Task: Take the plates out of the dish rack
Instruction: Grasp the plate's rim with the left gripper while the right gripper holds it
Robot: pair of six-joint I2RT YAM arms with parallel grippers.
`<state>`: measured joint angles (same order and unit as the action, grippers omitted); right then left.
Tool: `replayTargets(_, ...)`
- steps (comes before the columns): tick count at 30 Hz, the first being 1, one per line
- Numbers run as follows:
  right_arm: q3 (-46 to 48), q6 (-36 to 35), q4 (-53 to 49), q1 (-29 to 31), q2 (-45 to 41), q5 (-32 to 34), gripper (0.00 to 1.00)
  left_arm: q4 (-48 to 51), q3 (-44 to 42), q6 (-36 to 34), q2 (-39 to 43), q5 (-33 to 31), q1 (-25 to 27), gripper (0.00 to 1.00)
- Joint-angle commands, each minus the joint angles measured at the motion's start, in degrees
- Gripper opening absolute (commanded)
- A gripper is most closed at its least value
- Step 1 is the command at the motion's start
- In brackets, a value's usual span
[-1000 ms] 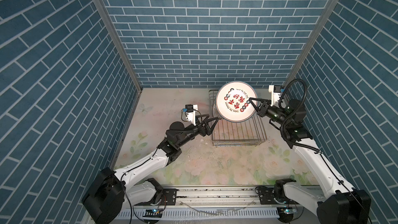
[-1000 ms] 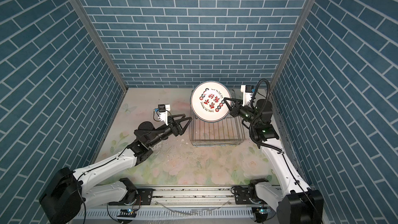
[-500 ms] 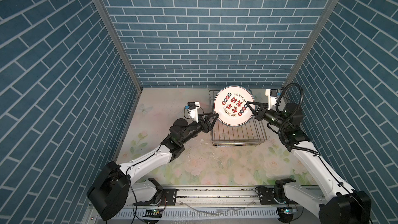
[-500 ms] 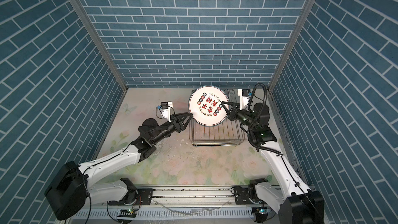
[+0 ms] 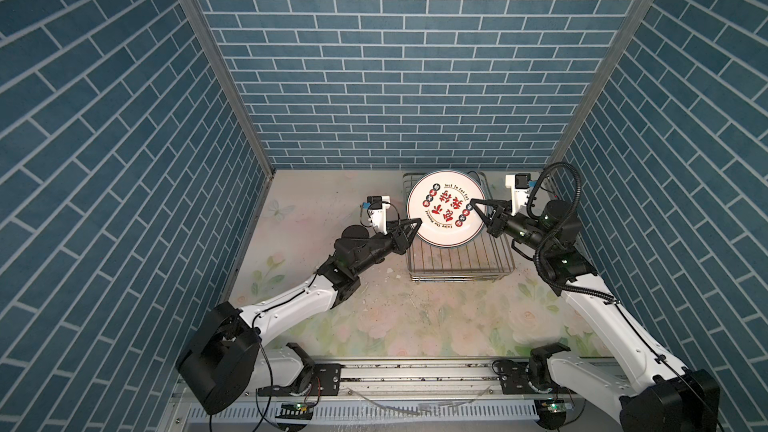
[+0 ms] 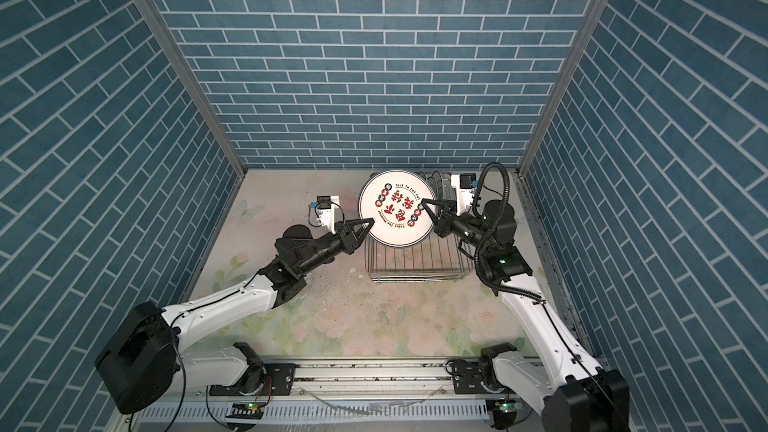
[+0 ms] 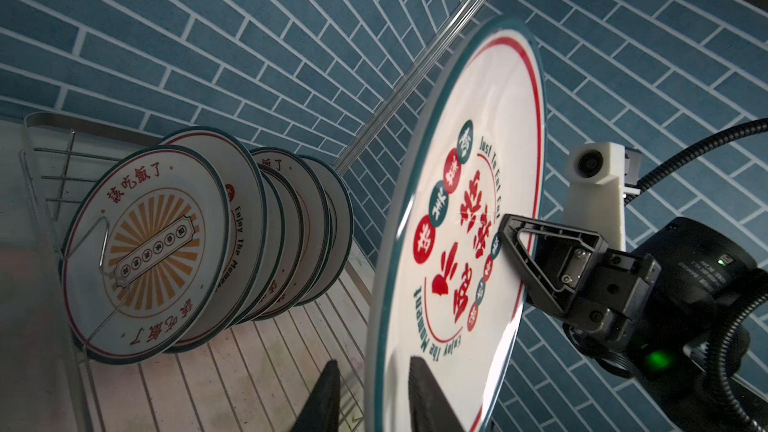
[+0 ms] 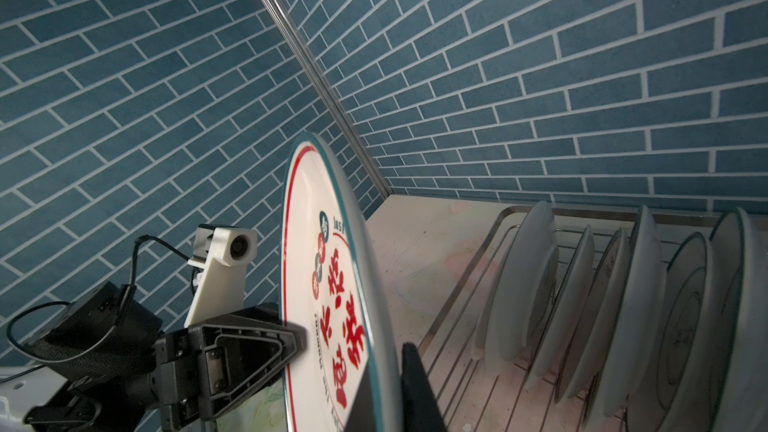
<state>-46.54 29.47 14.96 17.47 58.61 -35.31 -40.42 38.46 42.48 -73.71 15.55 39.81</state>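
A white plate with red-black characters hangs upright above the back of the dish rack. My right gripper is shut on its right rim. My left gripper straddles the opposite rim. One finger lies on the printed face, the other stands a small gap off the back, so it is still open. Several more plates stand on edge in the rack's prongs; the front one shows an orange sunburst.
The rack sits at the back right of the floral tabletop, close to the back wall and the right wall. Blue brick walls close in three sides. The arms' rail runs along the front edge.
My left gripper has reached right to the plate's left rim and its jaws have narrowed around it. The right gripper has brought the plate slightly left and lower.
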Motion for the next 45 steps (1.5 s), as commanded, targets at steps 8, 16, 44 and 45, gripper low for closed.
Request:
replayTargets(8,-0.7,-1.9,2.4,0.8,0.1,0.8,0.00,0.1,3.1,-0.2,-1.1,0.9,0.4,0.09)
replayTargets(16,-1.3,-2.1,1.9,0.9,1.0,-0.1,0.01,-0.3,2.8,0.3,-1.1,1.0,0.4,0.00)
replayTargets(44,-2.3,-0.6,-0.1,1.0,1.5,0.2,0.99,-2.6,1.7,3.9,-0.1,1.0,0.4,0.00)
replayTargets(45,-2.3,-0.6,-0.1,1.0,1.4,0.3,0.99,-2.6,1.8,3.9,-0.1,0.9,0.4,0.00)
